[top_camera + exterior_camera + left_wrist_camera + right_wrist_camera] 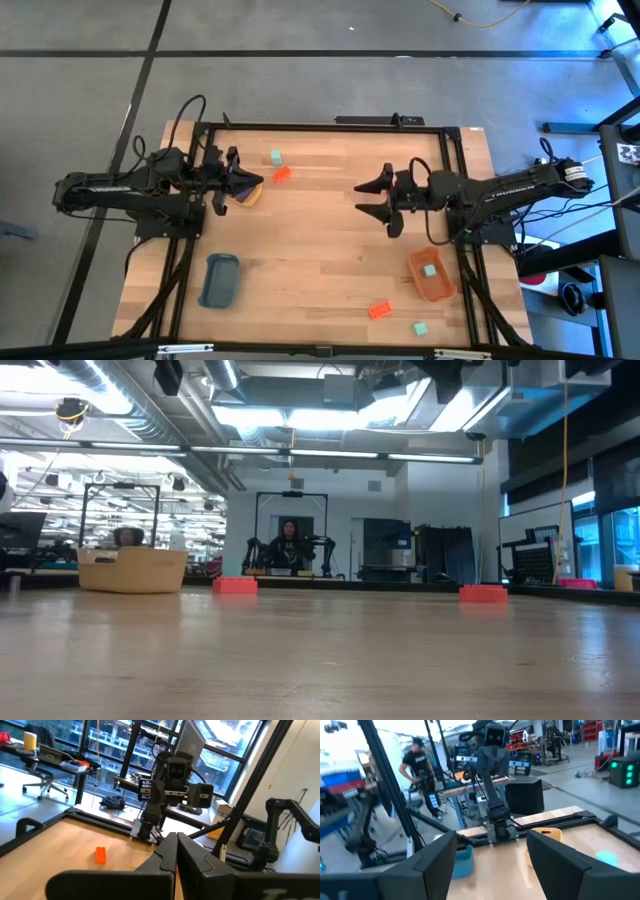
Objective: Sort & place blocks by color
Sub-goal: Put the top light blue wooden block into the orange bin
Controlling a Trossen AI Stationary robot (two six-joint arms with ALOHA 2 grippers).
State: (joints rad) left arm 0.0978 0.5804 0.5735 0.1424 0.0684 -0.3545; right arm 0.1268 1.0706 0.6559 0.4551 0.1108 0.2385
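A mint-teal block (pixel 275 157) and an orange-red block (pixel 282 174) lie on the wooden table at the far left, near the yellow tray (pixel 251 193). Another orange-red block (pixel 379 310) and a teal block (pixel 421 328) lie by the near edge, and a third teal block (pixel 431 270) rests in the orange tray (pixel 440 288). My left gripper (pixel 247 182) hangs shut over the yellow tray, with nothing between its fingers (pixel 176 856). My right gripper (pixel 384 203) stands open above the table's middle right, holding nothing (pixel 492 865).
A blue tray (pixel 220 281) sits at the near left. Bare wood lies between the two grippers. A black frame (pixel 330 126) runs along the table's far edge. Beyond the table a person (pixel 420 765) stands in the room.
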